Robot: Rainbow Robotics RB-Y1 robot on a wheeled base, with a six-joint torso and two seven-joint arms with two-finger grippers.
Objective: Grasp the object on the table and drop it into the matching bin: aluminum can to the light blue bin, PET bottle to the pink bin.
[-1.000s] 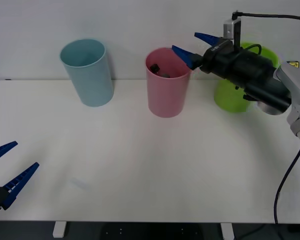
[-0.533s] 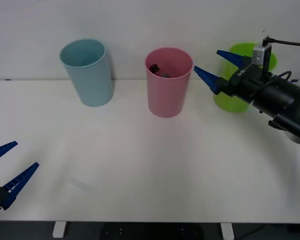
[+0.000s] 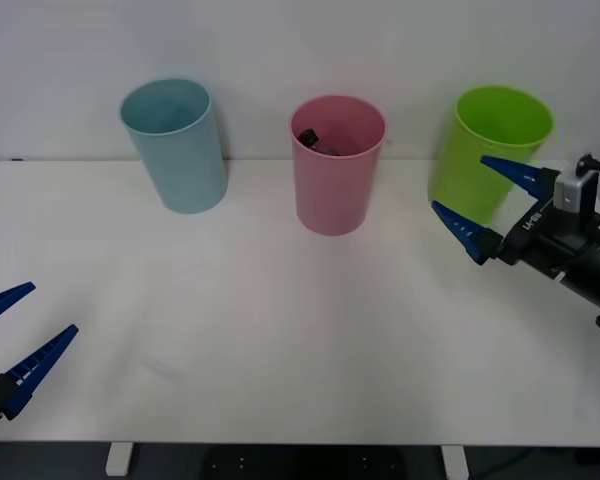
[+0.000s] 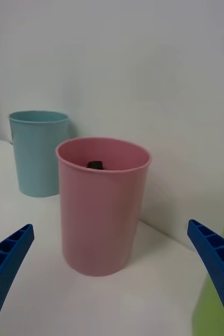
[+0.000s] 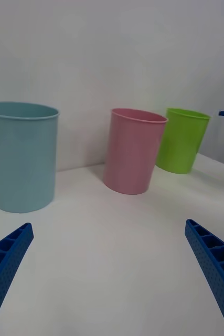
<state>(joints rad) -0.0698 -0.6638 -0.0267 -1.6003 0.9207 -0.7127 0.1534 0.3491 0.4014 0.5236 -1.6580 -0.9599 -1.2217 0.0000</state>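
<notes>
Front view: PET bottle (image 3: 320,143) sits inside the pink bin (image 3: 336,180), black cap peeking over the rim | right gripper (image 3: 492,205) hangs beside the lime green bin (image 3: 485,150), jaws spread, empty | left gripper (image 3: 10,335) low at the table (image 3: 280,320) edge, jaws apart | light blue bin (image 3: 178,145) stands left of pink.

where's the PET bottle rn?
Inside the pink bin, the middle of the three bins at the table's far edge: in the front view, the PET bottle has its black cap showing just below the rim.
</notes>
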